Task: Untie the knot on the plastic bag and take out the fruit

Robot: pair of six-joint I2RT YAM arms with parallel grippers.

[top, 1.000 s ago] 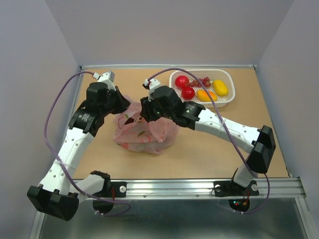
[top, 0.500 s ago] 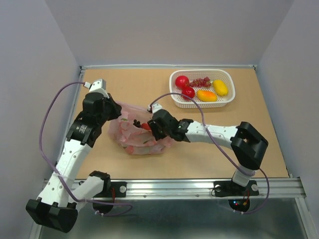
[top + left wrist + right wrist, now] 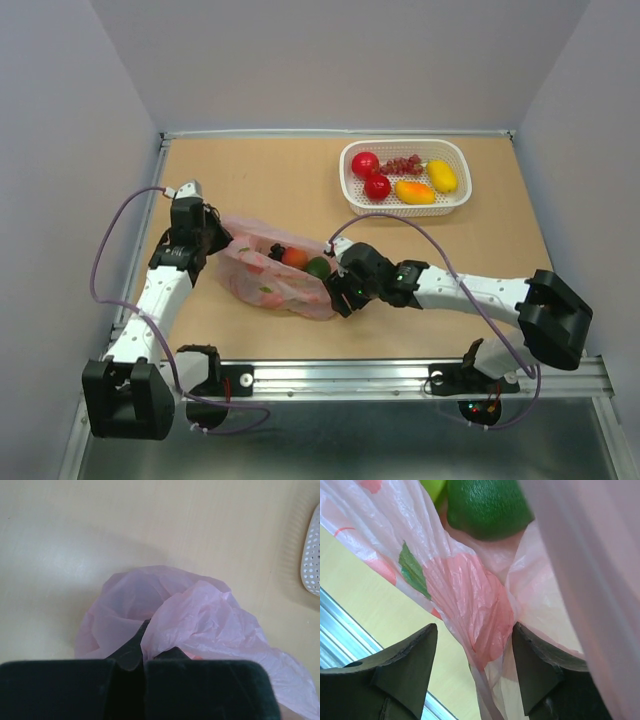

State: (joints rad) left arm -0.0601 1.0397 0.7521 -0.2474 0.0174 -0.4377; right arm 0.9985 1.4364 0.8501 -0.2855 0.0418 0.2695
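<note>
The pink plastic bag (image 3: pixel 270 285) lies slumped on the table with its mouth spread open. Inside it show fruit: an orange one (image 3: pixel 294 257), a green one (image 3: pixel 318 267) and a dark one (image 3: pixel 275 249). My left gripper (image 3: pixel 210 243) is shut on the bag's left edge; in the left wrist view its fingers (image 3: pixel 131 649) pinch the pink film (image 3: pixel 200 615). My right gripper (image 3: pixel 340 292) stands open at the bag's right edge. In the right wrist view a gathered fold of the bag (image 3: pixel 480 615) hangs between the spread fingers (image 3: pixel 410 655), with the green fruit (image 3: pixel 487 505) just beyond.
A white basket (image 3: pixel 405 210) stands at the back right holding two red fruits, small red grapes, an orange-yellow fruit and a yellow one; its rim (image 3: pixel 312 555) shows in the left wrist view. A metal rail (image 3: pixel 350 375) runs along the near table edge. Walls close in on three sides.
Both arms came down and toward the near edge, pulling the bag's edges apart. The bag went from bunched up to flat and open, showing the fruit. The right jaws widened.
</note>
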